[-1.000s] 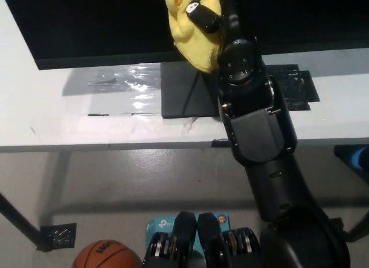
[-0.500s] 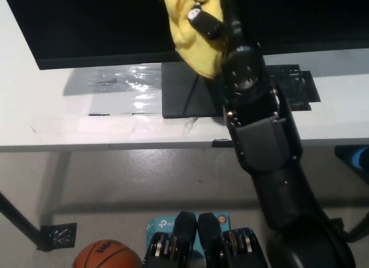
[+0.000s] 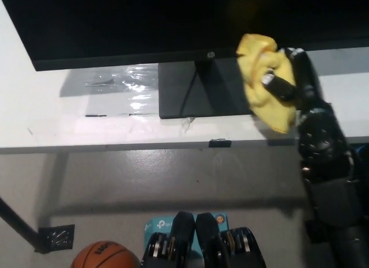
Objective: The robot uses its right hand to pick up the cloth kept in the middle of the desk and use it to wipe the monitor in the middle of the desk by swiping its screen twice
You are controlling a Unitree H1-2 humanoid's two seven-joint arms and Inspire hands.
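Observation:
My black right hand is shut on a crumpled yellow cloth. It holds the cloth against the lower right edge of the black monitor, whose dark screen fills the top of the head view. The cloth hangs partly below the bezel, over the white desk. The monitor's dark square base sits at the desk's middle, left of the cloth. My black left hand is in view at the bottom middle.
A patch of shiny clear tape lies on the desk left of the base. Below the desk edge lies grey floor with a basketball at the bottom left and a teal box by it.
My right arm swung to the right and down, carrying the yellow cloth from the screen's upper middle to its lower right edge. The stand and base are now uncovered.

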